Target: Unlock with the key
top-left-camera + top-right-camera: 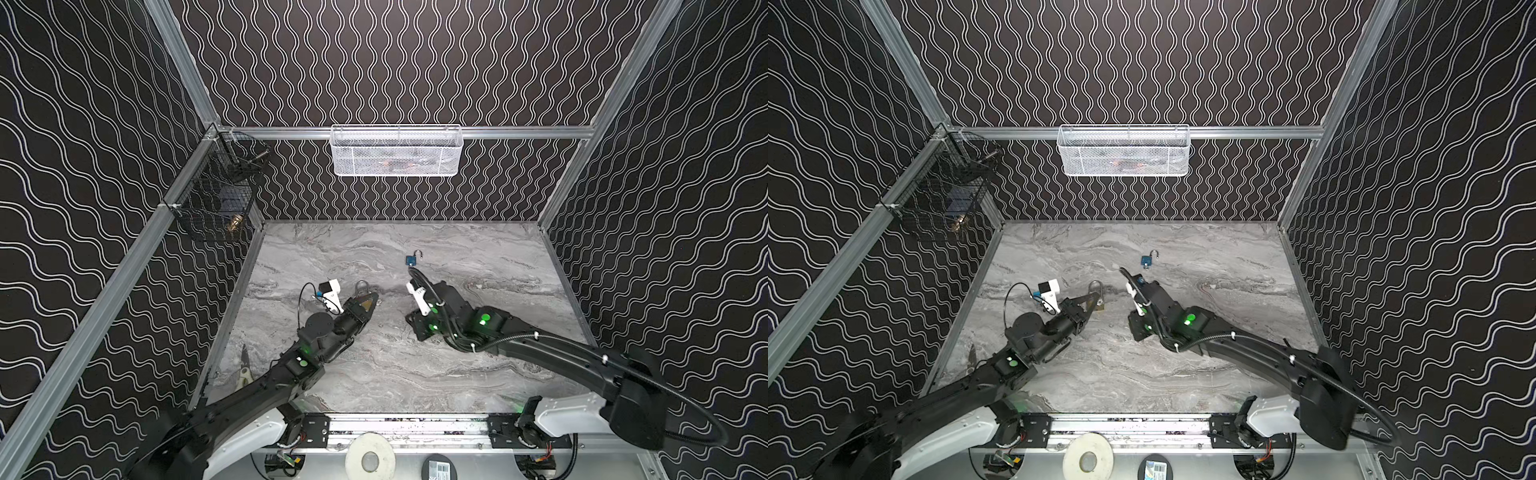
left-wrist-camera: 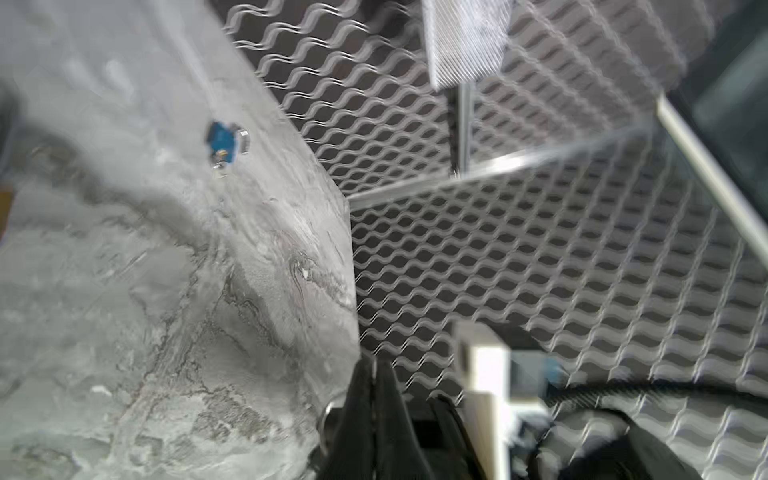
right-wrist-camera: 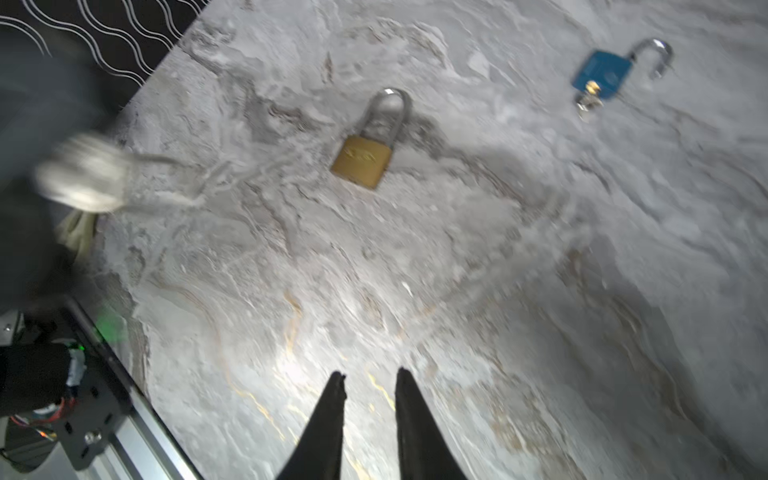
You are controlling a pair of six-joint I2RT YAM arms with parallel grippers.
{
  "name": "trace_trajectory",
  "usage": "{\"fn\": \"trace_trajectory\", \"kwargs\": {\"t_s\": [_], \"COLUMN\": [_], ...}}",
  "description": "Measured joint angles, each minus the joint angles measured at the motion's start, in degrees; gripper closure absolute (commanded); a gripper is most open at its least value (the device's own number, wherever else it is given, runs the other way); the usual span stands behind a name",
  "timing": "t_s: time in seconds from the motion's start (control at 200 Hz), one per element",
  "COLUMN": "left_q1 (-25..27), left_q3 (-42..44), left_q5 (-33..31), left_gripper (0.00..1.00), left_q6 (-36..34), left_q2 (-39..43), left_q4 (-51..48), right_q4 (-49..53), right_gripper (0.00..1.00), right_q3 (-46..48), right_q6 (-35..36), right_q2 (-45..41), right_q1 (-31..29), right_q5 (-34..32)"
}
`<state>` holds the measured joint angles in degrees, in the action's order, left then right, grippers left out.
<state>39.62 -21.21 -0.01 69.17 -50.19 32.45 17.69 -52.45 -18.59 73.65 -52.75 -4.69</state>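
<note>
1. Left hand [image 1: 372, 298] was clamped on the key [image 3: 162, 161], the brass padlock [image 3: 362, 160] lying on the counter [image 3: 457, 249] near its tips.
2. Right hand [image 3: 370, 378] stood apart, empty, padlock well ahead.

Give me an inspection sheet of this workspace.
Surface: grey marbled tabletop.
Job's things: brass padlock, shackle shut; blue padlock, shackle open, key in it.
Clutter: small tool at the tabletop's left edge.
Hands: left hand shut, near brass padlock; right hand open, empty.
Cables: black cable loops by left wrist; sleeved cable along right arm.
Surroundings: white basket on back rail; black wire basket on left rail.
</note>
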Motion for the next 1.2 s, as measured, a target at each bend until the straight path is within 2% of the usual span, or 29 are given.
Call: {"fn": "trace_trajectory", "kwargs": {"t_s": [0.11, 0.195, 0.375, 0.535, 0.691, 1.196], "left_q1": [-0.20, -0.20, -0.20, -0.20, -0.20, -0.24], "left_q3": [-0.44, -0.44, 0.22, 0.79, 1.64, 2.49], "left_q5": [3.34, 6.78, 13.66, 18.60, 21.22, 23.37], "left_gripper": [1.00, 1.00, 1.00, 1.00, 1.00, 1.00], "left_q6": [-11.91, -19.10, -27.39, -28.17, -27.06, -22.58], "left_q2": [3.48, 4.39, 4.46, 1.49, -0.85, -2.97], "left_q4": [-4.63, -7.15, -5.35, 0.96, 6.88, 15.80], "right_q4": [-7.34, -13.66, -26.69, -32.52, -35.45, -39.08], "right_gripper": [0.56, 0.53, 0.50, 0.52, 0.56, 0.70], "right_q3": [7.45, 10.71, 12.17, 11.56, 11.91, 12.35], "right_q6": [-1.20, -2.27, -4.79, -6.32, -7.78, -8.81], "right_q2": [-7.06, -10.80, -12.63, -9.07, -7.74, -7.43], "right_q1": [1.86, 2.32, 2.51, 2.49, 2.49, 2.49], "right_q5": [4.52, 8.13, 15.30, 20.57, 23.04, 26.40]}}
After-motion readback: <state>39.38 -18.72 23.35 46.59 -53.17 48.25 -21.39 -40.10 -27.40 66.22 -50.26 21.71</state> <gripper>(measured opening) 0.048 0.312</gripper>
